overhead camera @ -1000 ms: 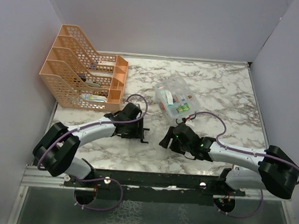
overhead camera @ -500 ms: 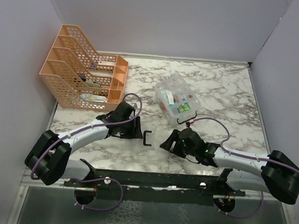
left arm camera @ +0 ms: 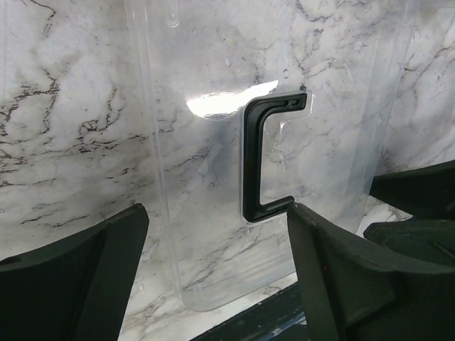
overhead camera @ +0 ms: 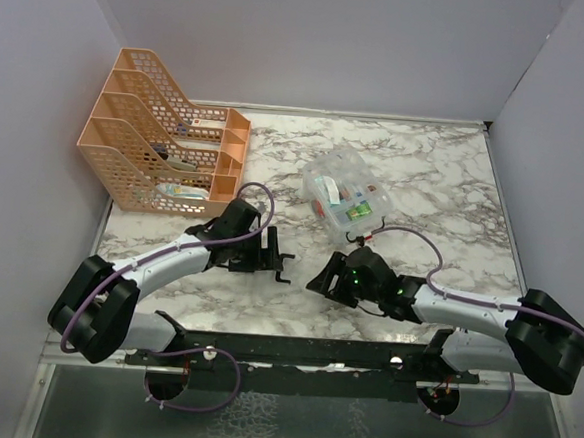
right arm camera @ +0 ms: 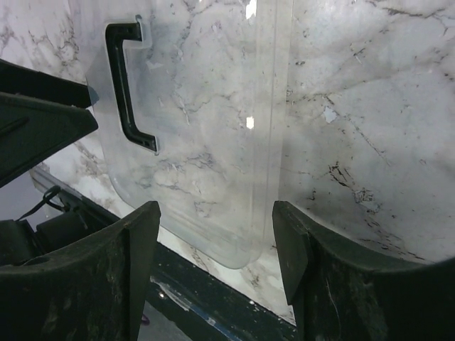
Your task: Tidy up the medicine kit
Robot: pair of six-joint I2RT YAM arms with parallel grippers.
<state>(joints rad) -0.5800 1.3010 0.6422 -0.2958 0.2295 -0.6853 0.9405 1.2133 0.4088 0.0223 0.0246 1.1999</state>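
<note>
A clear plastic lid (left arm camera: 206, 213) with a black handle (left arm camera: 250, 156) lies flat on the marble table near its front edge, between my two grippers. It also shows in the right wrist view (right arm camera: 213, 142), as does its handle (right arm camera: 126, 92). My left gripper (left arm camera: 217, 270) is open, its fingers either side of the lid's near corner, and the right finger (left arm camera: 334, 263) sits next to the handle's end. My right gripper (right arm camera: 217, 249) is open over the lid's opposite corner. In the top view the left gripper (overhead camera: 274, 258) and right gripper (overhead camera: 318, 279) face each other. The open clear medicine box (overhead camera: 346, 195) holds several items.
An orange file rack (overhead camera: 162, 145) with small items in its slots stands at the back left. The black front rail (right arm camera: 213, 305) runs just below the lid. The other arm's gripper shows at the edge of each wrist view. Walls enclose the table.
My left gripper barely moved. My right gripper shifted slightly. Both stayed open.
</note>
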